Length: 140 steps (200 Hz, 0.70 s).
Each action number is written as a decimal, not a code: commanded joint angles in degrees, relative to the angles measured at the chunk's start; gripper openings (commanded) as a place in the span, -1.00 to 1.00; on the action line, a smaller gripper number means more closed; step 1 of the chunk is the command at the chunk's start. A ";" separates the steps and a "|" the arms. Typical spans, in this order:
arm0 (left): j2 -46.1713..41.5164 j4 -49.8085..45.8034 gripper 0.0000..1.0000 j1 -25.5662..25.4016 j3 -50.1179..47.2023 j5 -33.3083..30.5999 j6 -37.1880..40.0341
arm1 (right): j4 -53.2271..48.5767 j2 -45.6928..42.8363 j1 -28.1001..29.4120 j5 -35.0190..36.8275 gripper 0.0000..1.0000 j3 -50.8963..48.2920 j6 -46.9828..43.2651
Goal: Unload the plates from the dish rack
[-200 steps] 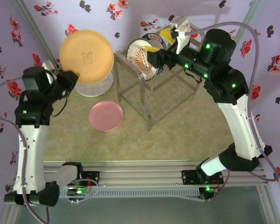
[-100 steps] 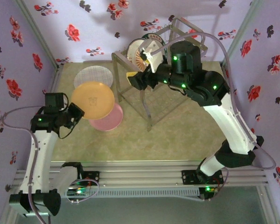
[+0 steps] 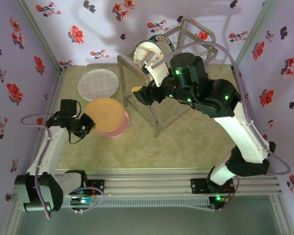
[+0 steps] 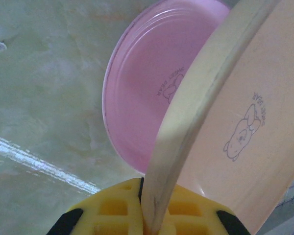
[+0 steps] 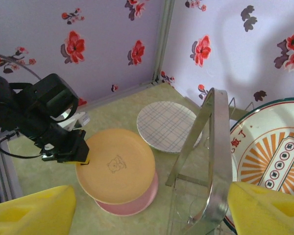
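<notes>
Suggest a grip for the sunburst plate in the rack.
Probably its top rim, from above, jaws astride the edge. The sunburst plate stands on edge in the rack, so both faces are exposed up there, while a rack bar stands close beside it.

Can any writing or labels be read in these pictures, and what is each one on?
On the yellow plate: a curved line of letters above a small bear drawing, too blurred to read.
On the pink plate: the same kind of print, too blurred to read.
On the sunburst plate in the dish rack: dark characters in small boxes, too small to read.
No other writing that I can make out.
</notes>
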 commanded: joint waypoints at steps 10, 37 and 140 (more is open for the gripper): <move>3.38 6.50 -1.00 -0.26 -1.26 2.30 1.53 | -1.11 -0.08 1.28 4.03 0.64 0.62 -0.42; 7.05 9.87 -1.00 -0.23 -2.22 3.64 1.34 | -0.68 -0.38 1.44 4.07 0.64 -0.01 -0.32; 13.11 16.49 -1.00 -0.26 -5.83 5.62 0.79 | 1.10 -1.45 1.49 4.60 0.65 -2.37 -0.55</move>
